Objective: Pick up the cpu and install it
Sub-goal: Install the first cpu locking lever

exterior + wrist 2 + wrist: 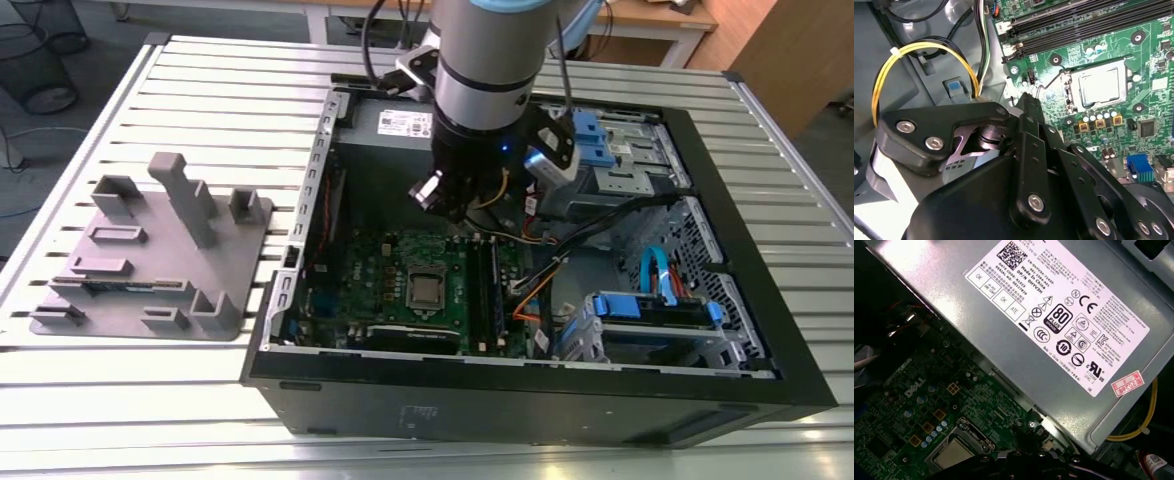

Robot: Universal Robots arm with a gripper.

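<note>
- The cpu (1099,85) lies flat inside the metal-framed socket (1070,92) on the green motherboard (1149,65), its silver top facing up; it also shows in the first wrist view (951,454) and in the exterior view (426,289).
- The tool (461,212) hangs above the board, inside the open computer case (534,390), off to one side of the socket and apart from the chip.
- In the second wrist view the tool's black links converge to a narrow tip, so the fingers look drawn together with nothing between them.
- Judged risks: a slightly skewed chip could bend socket contacts if pressed; a descent could snag the yellow cable loop (919,50) or the orange wires (527,290) nearby.
- The labelled power supply (1064,315) sits just beside the board.
- The grey plastic holder (154,255) rests on the slatted desk (160,400), well apart from the case.
</note>
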